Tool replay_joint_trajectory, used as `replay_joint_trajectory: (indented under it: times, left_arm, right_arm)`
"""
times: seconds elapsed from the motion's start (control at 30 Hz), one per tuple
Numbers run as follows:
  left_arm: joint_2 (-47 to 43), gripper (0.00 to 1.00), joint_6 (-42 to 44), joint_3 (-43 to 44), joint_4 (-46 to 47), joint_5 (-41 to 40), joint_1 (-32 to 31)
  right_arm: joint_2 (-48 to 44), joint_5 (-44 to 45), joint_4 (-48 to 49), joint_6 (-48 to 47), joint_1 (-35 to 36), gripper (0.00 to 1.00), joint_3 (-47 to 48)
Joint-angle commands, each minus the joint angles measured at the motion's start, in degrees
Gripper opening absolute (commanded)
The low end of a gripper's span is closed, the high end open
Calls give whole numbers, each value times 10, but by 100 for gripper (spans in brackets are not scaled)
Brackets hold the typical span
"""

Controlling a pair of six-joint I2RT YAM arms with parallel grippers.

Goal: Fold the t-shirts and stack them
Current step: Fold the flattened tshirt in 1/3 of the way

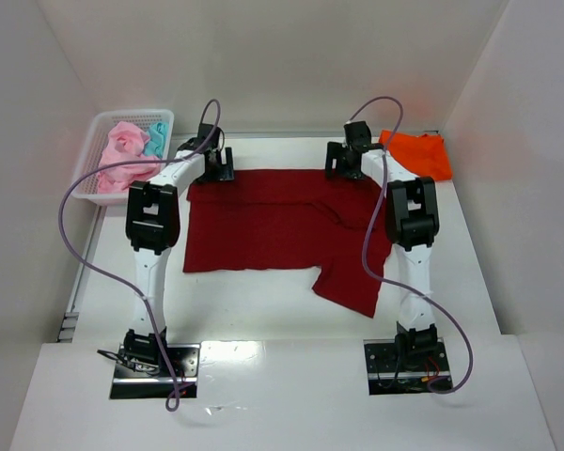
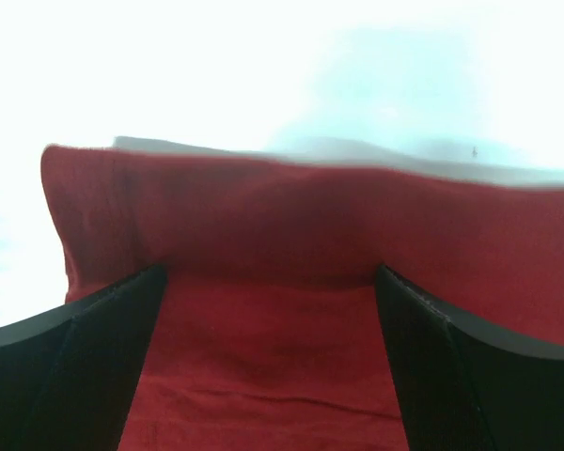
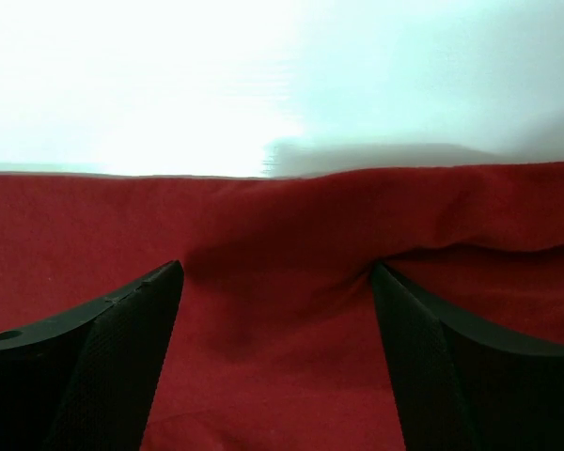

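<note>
The large dark red t-shirt [image 1: 273, 221] lies spread flat mid-table, with one sleeve hanging out at the near right. My left gripper [image 1: 216, 167] is at its far left edge and my right gripper [image 1: 343, 162] at its far right edge. In the left wrist view the gripper [image 2: 271, 277] is open, its jaws wide apart over the red cloth [image 2: 263, 216]. In the right wrist view the gripper [image 3: 274, 272] is open the same way over a rumpled fold of the cloth [image 3: 263, 225]. The orange t-shirt [image 1: 418, 152] lies at the back right. Pink t-shirts [image 1: 122, 155] and a teal one [image 1: 156, 141] lie bunched in the basket.
The white mesh basket [image 1: 132, 114] stands at the back left, beside the left arm. White walls enclose the table at the back and on both sides. The orange t-shirt lies close behind the right arm's wrist.
</note>
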Motion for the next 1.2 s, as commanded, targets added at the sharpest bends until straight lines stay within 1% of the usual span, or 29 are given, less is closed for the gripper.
replay_joint_trajectory:
  times: [0.0, 0.2, 0.3, 0.4, 0.53, 0.57, 0.6, 0.63, 0.67, 0.7, 0.73, 0.8, 0.83, 0.87, 0.9, 0.97, 1.03, 1.07, 1.1, 1.13, 1.17]
  left_arm:
    - [36, 100, 5, 53, -37, -9, 10]
    - [60, 100, 11, 77, -52, -3, 16]
    - [72, 100, 5, 108, -66, 3, 22]
    - [85, 100, 5, 163, -79, 3, 22]
    - [132, 100, 10, 234, -116, 3, 27]
    - [152, 100, 15, 294, -131, 3, 27]
    - [163, 100, 15, 295, -142, 3, 27]
    - [180, 100, 15, 338, -152, 3, 27]
    - [181, 100, 15, 339, -160, 8, 27]
    - [188, 100, 15, 375, -168, 8, 27]
    - [188, 100, 21, 386, -180, 8, 27]
    - [173, 100, 21, 386, -180, 8, 21]
    - [150, 100, 28, 386, -180, 8, 21]
    - [137, 100, 28, 374, -180, 8, 16]
    - [104, 100, 34, 364, -180, 20, 16]
    - [66, 100, 41, 336, -166, 20, 9]
    - [-30, 100, 61, 245, -137, 47, -16]
    - [-57, 100, 70, 215, -125, 60, -16]
    - [-115, 100, 75, 181, -111, 68, -29]
    - [-147, 100, 75, 114, -85, 79, -37]
    - [-201, 100, 81, 83, -73, 103, -53]
  right_arm:
    - [34, -1, -31, 2, 8, 88, 48]
    - [61, -1, -51, 2, 14, 88, 95]
    - [76, -1, -57, 2, 14, 89, 131]
    - [84, -7, -70, 2, 14, 90, 152]
    - [102, -7, -70, 7, 14, 91, 183]
    - [109, -12, -70, 7, 14, 91, 206]
    - [109, -12, -70, 7, 14, 91, 213]
    - [114, -19, -76, 7, 14, 91, 219]
    - [114, -19, -76, 7, 14, 91, 219]
    - [114, -25, -76, 7, 14, 91, 226]
    - [103, -25, -76, 13, 14, 91, 231]
    - [86, -31, -76, 13, 14, 92, 231]
    - [76, -31, -76, 13, 14, 92, 231]
    - [48, -26, -76, 13, 14, 94, 218]
    - [31, -26, -76, 6, 14, 94, 211]
    - [-29, -20, -56, 6, 14, 95, 190]
    - [-119, -15, -36, 6, 14, 100, 121]
    - [-120, -9, -31, 6, 14, 100, 121]
    - [-168, -2, -23, 6, 14, 100, 80]
    - [-222, -1, -5, 6, 14, 100, 27]
    - [-249, 10, 4, 6, 14, 100, -1]
